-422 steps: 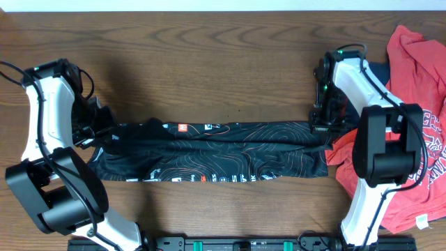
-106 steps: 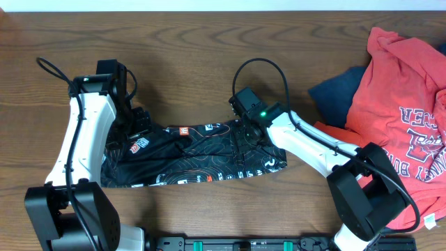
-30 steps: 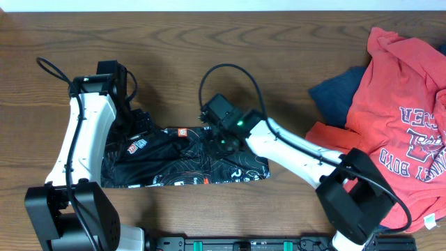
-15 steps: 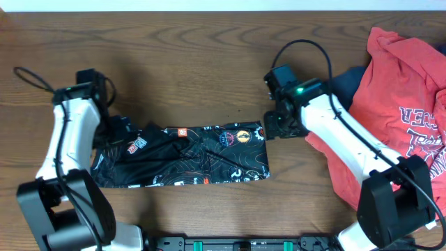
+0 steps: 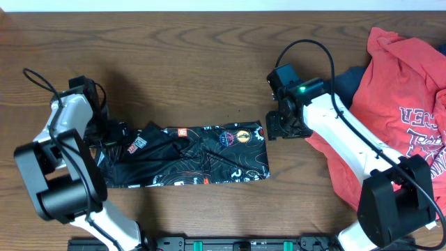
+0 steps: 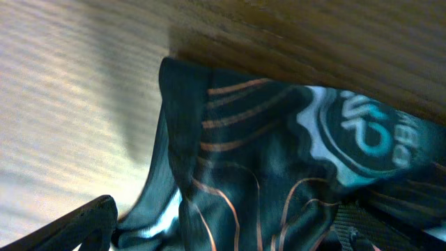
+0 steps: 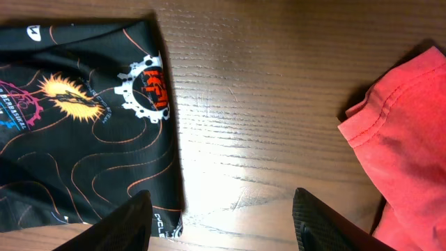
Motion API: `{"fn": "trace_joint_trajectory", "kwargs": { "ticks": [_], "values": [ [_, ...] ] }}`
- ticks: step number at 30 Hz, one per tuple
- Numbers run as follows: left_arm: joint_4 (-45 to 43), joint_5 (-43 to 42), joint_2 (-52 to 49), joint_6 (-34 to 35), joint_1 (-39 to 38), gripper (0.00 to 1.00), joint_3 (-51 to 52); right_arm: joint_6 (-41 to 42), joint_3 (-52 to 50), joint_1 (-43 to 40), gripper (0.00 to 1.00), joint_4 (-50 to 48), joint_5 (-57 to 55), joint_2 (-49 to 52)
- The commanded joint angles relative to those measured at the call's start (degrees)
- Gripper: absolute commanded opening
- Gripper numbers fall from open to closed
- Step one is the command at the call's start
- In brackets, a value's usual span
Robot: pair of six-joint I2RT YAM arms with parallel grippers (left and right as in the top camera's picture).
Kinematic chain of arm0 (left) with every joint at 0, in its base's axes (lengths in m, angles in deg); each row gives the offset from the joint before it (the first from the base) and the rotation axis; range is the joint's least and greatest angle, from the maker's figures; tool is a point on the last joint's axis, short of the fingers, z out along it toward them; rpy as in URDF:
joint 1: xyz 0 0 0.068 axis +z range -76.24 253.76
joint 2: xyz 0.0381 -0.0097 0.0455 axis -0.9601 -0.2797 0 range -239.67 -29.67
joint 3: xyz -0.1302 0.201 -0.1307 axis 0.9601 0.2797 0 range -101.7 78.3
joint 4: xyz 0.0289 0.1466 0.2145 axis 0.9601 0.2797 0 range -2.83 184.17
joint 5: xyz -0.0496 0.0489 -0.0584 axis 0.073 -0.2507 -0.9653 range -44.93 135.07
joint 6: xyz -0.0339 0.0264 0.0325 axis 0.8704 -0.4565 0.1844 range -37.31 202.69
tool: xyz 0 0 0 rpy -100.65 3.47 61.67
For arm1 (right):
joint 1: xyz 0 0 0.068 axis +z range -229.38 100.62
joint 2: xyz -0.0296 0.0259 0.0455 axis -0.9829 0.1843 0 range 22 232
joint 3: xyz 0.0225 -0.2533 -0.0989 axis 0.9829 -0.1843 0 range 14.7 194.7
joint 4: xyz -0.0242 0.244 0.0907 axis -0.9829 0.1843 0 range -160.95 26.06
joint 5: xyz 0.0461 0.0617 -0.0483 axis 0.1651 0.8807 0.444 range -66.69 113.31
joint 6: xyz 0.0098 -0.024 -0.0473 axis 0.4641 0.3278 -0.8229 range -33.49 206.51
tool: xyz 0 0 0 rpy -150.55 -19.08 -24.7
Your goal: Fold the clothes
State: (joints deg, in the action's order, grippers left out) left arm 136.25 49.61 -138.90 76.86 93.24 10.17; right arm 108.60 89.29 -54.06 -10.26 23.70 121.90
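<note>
The black sports shirt [image 5: 202, 157] with orange contour lines lies folded into a short band at the table's front middle. My left gripper [image 5: 111, 132] sits at its bunched left end. In the left wrist view the jaws [image 6: 223, 236] stand wide open, with rumpled shirt fabric [image 6: 265, 153] lying between the fingers. My right gripper [image 5: 279, 127] hovers just past the shirt's right edge. It is open [image 7: 226, 230] over bare wood, and the shirt's corner [image 7: 77, 139] lies by its left finger [image 7: 118, 223].
A red tee [image 5: 401, 104] with white-outlined lettering is heaped at the right, its hem [image 7: 408, 132] close to my right finger. A navy garment [image 5: 343, 80] peeks out beside it. A black rail [image 5: 244, 244] runs along the front edge.
My right gripper left the shirt's middle and swung right, beyond its edge, leaving the folded layer flat. My left gripper opened wider and shifted slightly at the left end.
</note>
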Motion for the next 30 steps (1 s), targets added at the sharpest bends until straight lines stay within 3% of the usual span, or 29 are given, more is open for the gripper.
{"fn": "trace_joint_trajectory", "kwargs": {
  "ticks": [1,6,10,15,17,18,23,30],
  "values": [
    [0.0,-0.1,-3.5,-2.0,0.8,1.0,0.3,0.6,0.6,-0.5,0.63,0.6,-0.4,-0.4],
    [0.1,-5.9,-8.6,-1.9,0.9,0.98,0.3,0.6,0.6,-0.5,0.62,1.1,-0.4,-0.4],
    [1.2,-7.6,-11.1,-1.0,0.9,0.81,0.3,0.6,0.6,-0.5,0.62,1.5,-0.4,-0.4],
    [2.0,-7.6,-11.1,-0.5,0.9,0.69,0.3,0.6,0.6,-0.6,0.62,1.5,-0.6,-0.4],
    [1.9,-7.5,-11.1,-0.5,0.9,0.69,0.3,0.6,0.6,-0.9,0.62,1.7,-0.6,-0.4],
    [1.7,-7.0,-11.1,-0.5,0.9,0.75,0.3,0.6,0.6,-1.0,0.62,1.9,-0.6,-0.4],
    [2.2,1.8,-10.4,1.6,0.9,0.86,-1.2,0.6,0.6,-1.0,0.62,2.0,-0.6,-0.4],
    [0.0,-1.5,-10.4,2.2,0.9,0.86,0.1,0.6,0.6,-1.0,0.62,1.9,-1.9,-0.4]
  ]
}}
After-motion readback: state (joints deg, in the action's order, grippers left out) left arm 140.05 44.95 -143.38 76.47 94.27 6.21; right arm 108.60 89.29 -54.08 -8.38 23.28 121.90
